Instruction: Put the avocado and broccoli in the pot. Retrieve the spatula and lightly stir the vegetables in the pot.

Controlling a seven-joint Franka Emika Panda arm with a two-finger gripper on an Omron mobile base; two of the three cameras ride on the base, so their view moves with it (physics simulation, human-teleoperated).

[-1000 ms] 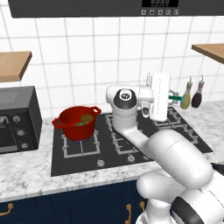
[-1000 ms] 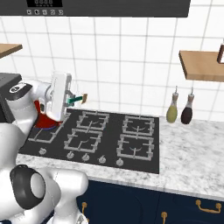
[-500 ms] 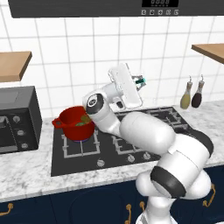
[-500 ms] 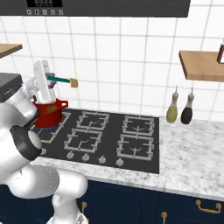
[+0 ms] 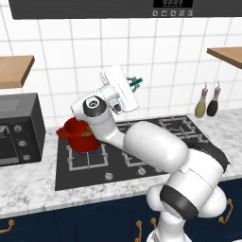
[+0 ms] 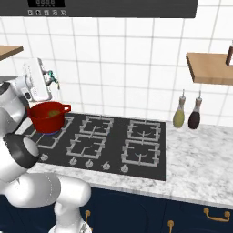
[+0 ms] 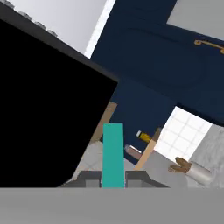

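Observation:
The red pot [image 5: 75,138] [image 6: 46,117] stands on the hob's left burner. Inside it lie the vegetables, a bright green lump [image 5: 87,134] and an olive-yellow one [image 6: 54,113]. My gripper [image 5: 134,84] [image 6: 53,80] is raised well above the hob, up and to the right of the pot, and tilted upward. It is shut on the spatula [image 5: 133,82] [image 6: 51,75], whose teal handle [image 7: 113,151] stands straight up between my two fingertips [image 7: 89,177] in the hand view. The spatula's head is too small to make out.
A black microwave [image 5: 18,127] sits on the counter left of the hob [image 6: 113,139]. Two glass bottles [image 5: 207,101] [image 6: 186,116] stand at the back right by the wall. Wooden shelves [image 6: 210,68] [image 5: 14,70] hang on either side, and a range hood [image 6: 104,7] is overhead.
The arm has swung left across the hob from the right side toward the pot, carrying the spatula. The hand has risen and tipped upward. The pot has stayed put.

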